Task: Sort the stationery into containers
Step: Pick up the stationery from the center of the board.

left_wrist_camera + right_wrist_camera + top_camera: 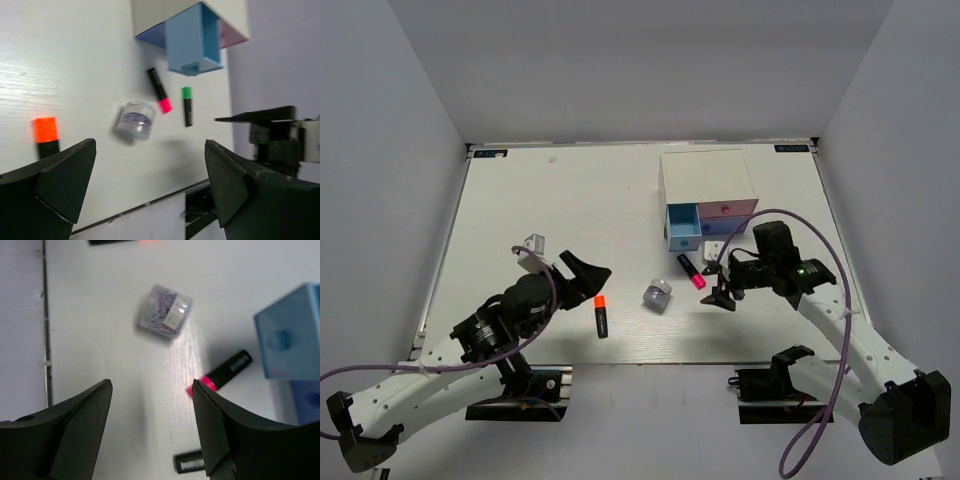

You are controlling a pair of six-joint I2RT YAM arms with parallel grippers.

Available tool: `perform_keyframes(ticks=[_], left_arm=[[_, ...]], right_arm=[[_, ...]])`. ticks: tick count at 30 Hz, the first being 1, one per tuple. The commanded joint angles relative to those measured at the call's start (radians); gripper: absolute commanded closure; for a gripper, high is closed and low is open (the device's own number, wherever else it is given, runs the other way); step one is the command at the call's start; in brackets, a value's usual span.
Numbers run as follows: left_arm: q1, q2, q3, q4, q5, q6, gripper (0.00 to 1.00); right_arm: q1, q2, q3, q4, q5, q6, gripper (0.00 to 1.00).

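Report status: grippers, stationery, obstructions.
Left gripper open, empty. Right gripper open, empty. Orange marker, pink marker, green marker, round piece loose on table. Blue drawer pulled out, path unobstructed.

The left arm (430, 375) and the right arm (855, 345) look alike, built of smooth white shells linked by black joints. Each is fixed to a black bracket base (775, 382). A thin purple-grey right cable (775, 211) loops loosely off the right arm, and a matching left cable (360, 371) runs along the other. A small green light (801, 268) glows on the right wrist. The left claw (150, 185) and the right claw (150, 425) have matt black, wedge-shaped fingers with faceted faces.
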Motion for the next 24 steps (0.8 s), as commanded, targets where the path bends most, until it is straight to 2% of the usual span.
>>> perform_keyframes(ticks=[1,6,12,19,24], left_arm=[[0.002,0.066,0.038,-0.141,-0.027,-0.017,0.01],[0.002,0.131,0.077,-0.163,-0.018,-0.017,0.01],[0.002,0.091,0.043,-0.143,-0.009,-0.046,0.01],[0.002,0.030,0.023,-0.190,-0.018,-0.066,0.01],[0.002,0.011,0.014,-0.212,-0.027,-0.066,0.01]], right_arm=[[0.074,0.028,-0.010,-0.049,0.000,-0.037,0.29],[0.240,0.085,-0.047,0.122,0.168,0.115,0.25],[0.375,0.166,-0.070,0.296,0.369,0.236,0.23],[0.427,0.247,-0.065,0.474,0.506,0.388,0.25],[0.449,0.316,-0.041,0.522,0.521,0.418,0.24]])
